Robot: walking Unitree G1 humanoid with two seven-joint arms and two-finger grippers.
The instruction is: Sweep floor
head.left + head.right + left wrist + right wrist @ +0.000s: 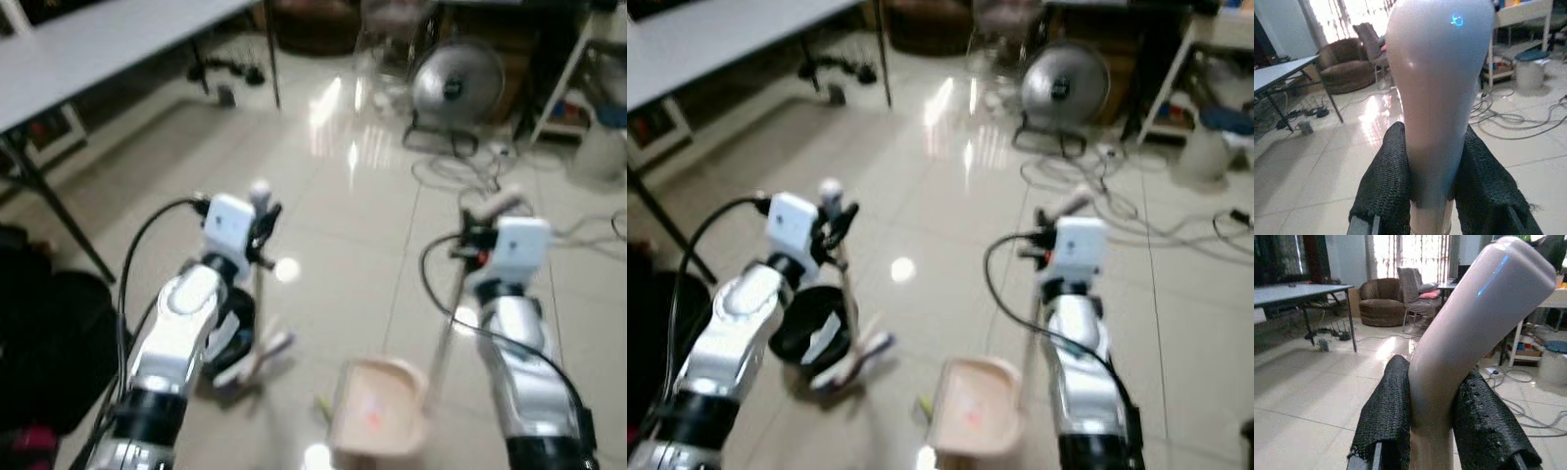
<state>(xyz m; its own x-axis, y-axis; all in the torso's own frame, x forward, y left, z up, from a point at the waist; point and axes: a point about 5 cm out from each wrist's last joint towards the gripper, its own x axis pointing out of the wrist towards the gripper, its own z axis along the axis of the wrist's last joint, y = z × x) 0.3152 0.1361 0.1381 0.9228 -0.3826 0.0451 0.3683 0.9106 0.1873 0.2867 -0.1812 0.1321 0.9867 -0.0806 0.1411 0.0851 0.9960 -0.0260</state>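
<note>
The left hand [1432,196] is clamped on the broom handle [1435,98], bristles [257,360] down on the tiled floor [343,225]. The right hand [1432,431] clamps the dustpan handle [1474,328], keeping the pink dustpan [377,406] low beside them (ready to catch debris).

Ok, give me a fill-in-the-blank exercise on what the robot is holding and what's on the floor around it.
1. The left gripper is shut on the ____ handle.
2. The right gripper is shut on the handle of the pink ____.
3. Beyond the arms, a round grey ____ stands on the floor among cables.

Missing words: broom; dustpan; fan
</note>
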